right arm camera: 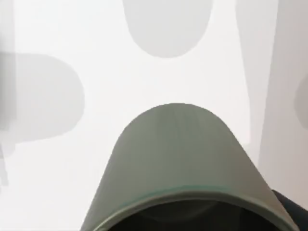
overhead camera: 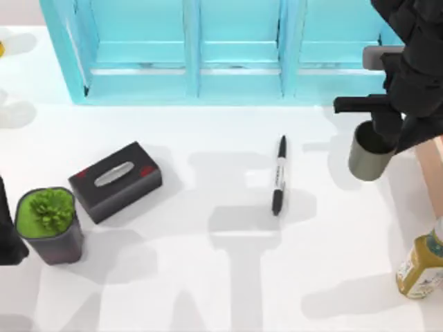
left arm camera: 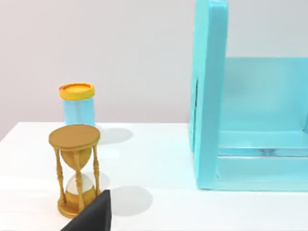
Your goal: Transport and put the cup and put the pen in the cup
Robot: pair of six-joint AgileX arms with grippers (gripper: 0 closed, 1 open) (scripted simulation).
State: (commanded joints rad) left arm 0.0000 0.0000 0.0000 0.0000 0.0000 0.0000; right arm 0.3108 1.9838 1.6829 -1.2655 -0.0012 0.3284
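An olive-grey cup (right arm camera: pixel 178 163) sits closest to the lens in the right wrist view, its rounded wall and dark mouth seen from just above the rim. In the top view the same cup (overhead camera: pixel 369 153) is at the far right of the white surface (overhead camera: pixel 208 277), directly under the black right gripper (overhead camera: pixel 387 128). It appears to be raised slightly off the surface, since its shadow falls apart from it. The fingers seem to be clamped on the cup's rim, though the wrist hides the contact itself.

The cup looks light, rigid and matte, so it should not slip easily; holding it at the rim keeps the mouth upright. The pen (overhead camera: pixel 279 175) lies flat near the middle of the surface, well left of the cup. It is slim, stiff and light, and likely to roll, so the labelled middle seems the best place to take it.

The top view alone shows a black tissue box (overhead camera: pixel 115 181) and a potted plant (overhead camera: pixel 50 225) at the left, a bottle (overhead camera: pixel 419 266) at the near right, and a turquoise shelf (overhead camera: pixel 208 48) along the far edge. The left arm is parked at the left edge; I cannot tell its fingers' state. The left wrist view adds a gold hourglass (left arm camera: pixel 75 168) and a blue jar (left arm camera: pixel 78 103).
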